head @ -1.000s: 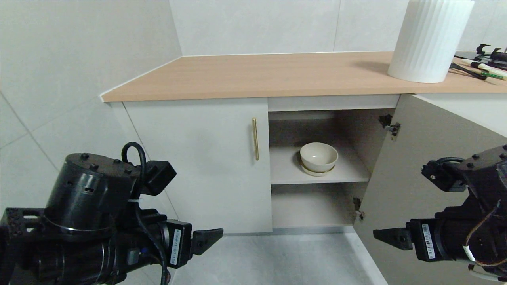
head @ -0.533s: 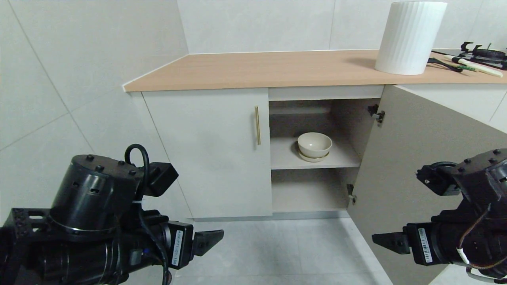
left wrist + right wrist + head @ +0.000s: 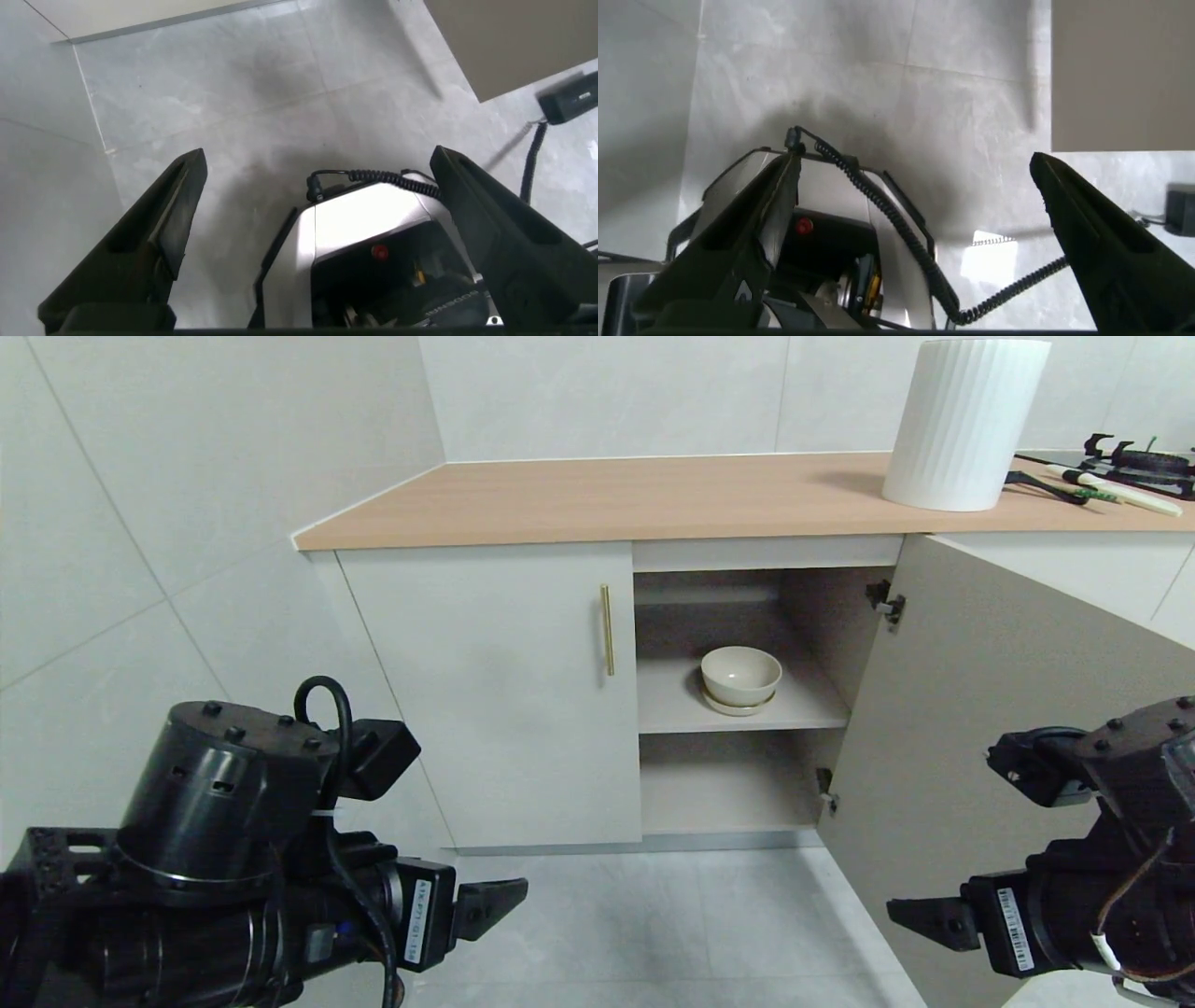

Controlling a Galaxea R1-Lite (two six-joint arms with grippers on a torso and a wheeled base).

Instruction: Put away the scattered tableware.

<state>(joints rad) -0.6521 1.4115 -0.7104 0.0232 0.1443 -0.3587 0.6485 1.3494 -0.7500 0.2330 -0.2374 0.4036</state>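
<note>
Both arms are hanging low in front of the cabinet (image 3: 495, 691). The left gripper (image 3: 318, 163) is spread wide and carrying nothing. The right gripper (image 3: 915, 163) is the same, wide and empty.

The bowl (image 3: 741, 674) is sitting upright on a small plate (image 3: 738, 709) on the cabinet's upper shelf (image 3: 667, 705), in the right-hand bay. It's lying ahead of and above both grippers, well apart from either.

The cabinet's right door (image 3: 943, 709) is standing open, hinged on the cabinet's right side and swung out toward me. My right gripper is hanging just off that door's inner face, near its lower part. The left gripper is facing the cabinet's closed left door, below its brass handle (image 3: 607, 630).

I'm judging the stowing as done, with the door left to shut. If so, the right arm is nearer. The door's long axis is running vertical, so the push would be going sideways toward the cabinet's centre.

What I'm not making out:
- The plate is mostly covered by the bowl.
- The open door's outer face is turned away from me, so I can't tell where its handle is.
- On the surface (image 3: 607, 499) above the cabinet, a white ribbed container (image 3: 964, 425) is standing. Beyond it are some long utensils (image 3: 1111, 490), and I can't tell what kind.
</note>
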